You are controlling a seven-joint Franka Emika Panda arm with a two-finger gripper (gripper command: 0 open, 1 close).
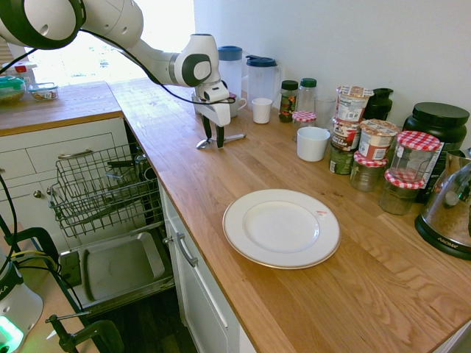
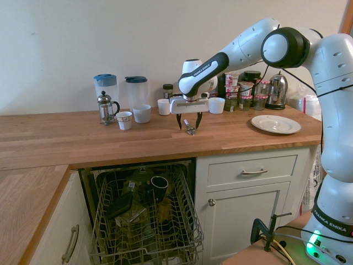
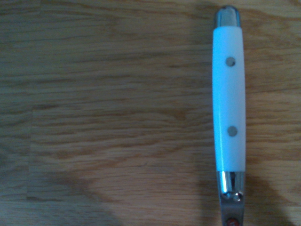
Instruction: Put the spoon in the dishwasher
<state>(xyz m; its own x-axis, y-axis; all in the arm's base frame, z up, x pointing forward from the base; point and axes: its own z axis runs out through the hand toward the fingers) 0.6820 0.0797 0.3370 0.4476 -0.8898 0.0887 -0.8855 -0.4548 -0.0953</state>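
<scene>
The spoon (image 1: 234,137) lies flat on the wooden counter, above the open dishwasher (image 1: 118,268). Up close it shows a white handle (image 3: 229,99) with two rivets and shiny metal ends. My gripper (image 1: 214,141) points straight down over the spoon, open, with a finger on either side of it and the tips close to the wood. From the other side, the spoon (image 2: 190,130) sits between the spread fingers of the gripper (image 2: 188,126). The dishwasher's wire rack (image 2: 146,221) is pulled out below the counter edge and holds a dark cup and several other dishes.
A white plate (image 1: 281,227) lies on the counter nearer the front. Cups (image 1: 313,143), jars (image 1: 377,140), two jugs (image 1: 263,77) and a kettle (image 1: 450,209) line the wall. A French press (image 2: 105,107) stands further along. White drawers (image 2: 251,171) flank the dishwasher.
</scene>
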